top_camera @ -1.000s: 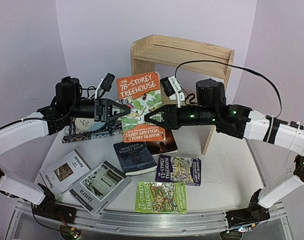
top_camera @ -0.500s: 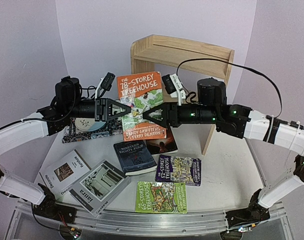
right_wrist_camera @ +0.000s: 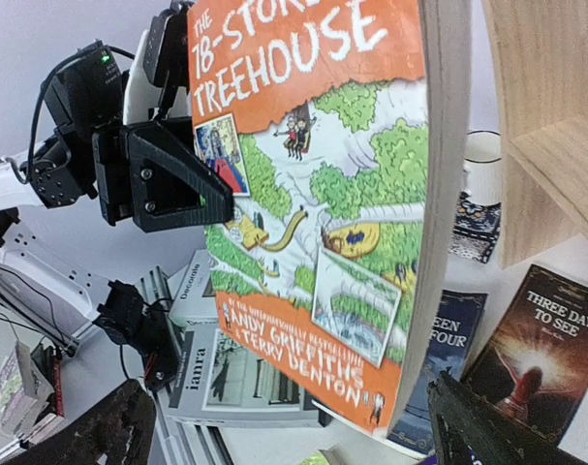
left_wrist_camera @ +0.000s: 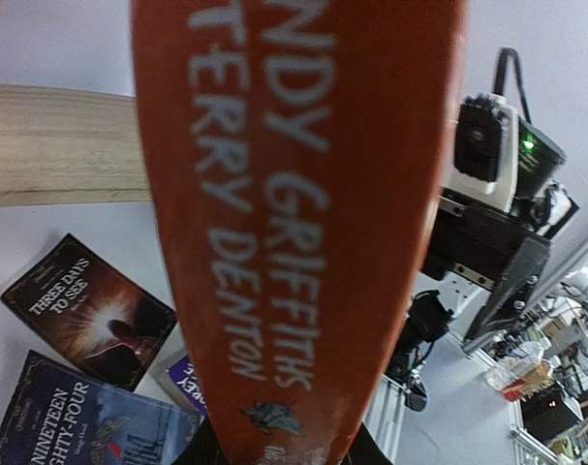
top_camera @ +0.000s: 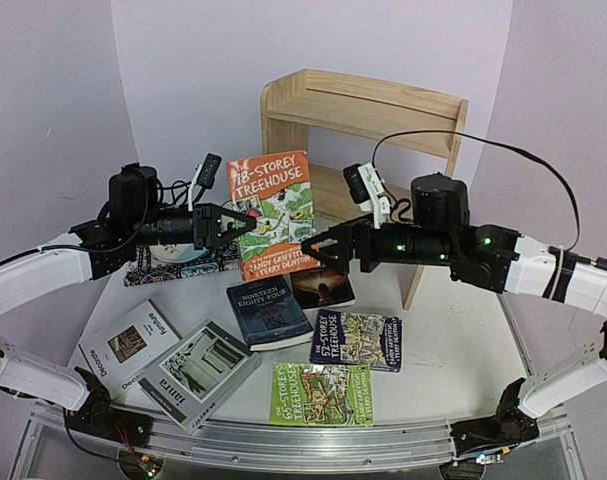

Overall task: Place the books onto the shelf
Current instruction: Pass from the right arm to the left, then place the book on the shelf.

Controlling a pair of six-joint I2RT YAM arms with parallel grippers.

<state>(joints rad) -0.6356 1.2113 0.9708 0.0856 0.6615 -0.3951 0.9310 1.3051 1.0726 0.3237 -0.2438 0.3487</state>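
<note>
The orange "78-Storey Treehouse" book [top_camera: 273, 215] hangs upright in the air in front of the pine shelf [top_camera: 383, 110]. My left gripper [top_camera: 245, 220] is shut on its left edge, and its spine [left_wrist_camera: 294, 194] fills the middle of the left wrist view. My right gripper [top_camera: 311, 250] stands open just off the book's lower right corner, clear of it [right_wrist_camera: 323, 194]. On the table lie "Nineteen Eighty-Four" [top_camera: 269, 314], "Three Days to See" [top_camera: 326, 287], a purple Treehouse paperback [top_camera: 356, 340], a green one [top_camera: 321, 393], grey "ianra" [top_camera: 198, 373] and white "Decorate" [top_camera: 130, 347].
A patterned placemat with a plate [top_camera: 173, 258] lies under the left arm at the back left. A mug [right_wrist_camera: 482, 155] stands near the shelf's side panel [right_wrist_camera: 555, 116]. The shelf's right panel [top_camera: 423, 265] stands behind the right arm.
My right gripper has opened, let go of the orange book and drawn back to the right. The left gripper closed on the book and now holds it alone, slightly lower.
</note>
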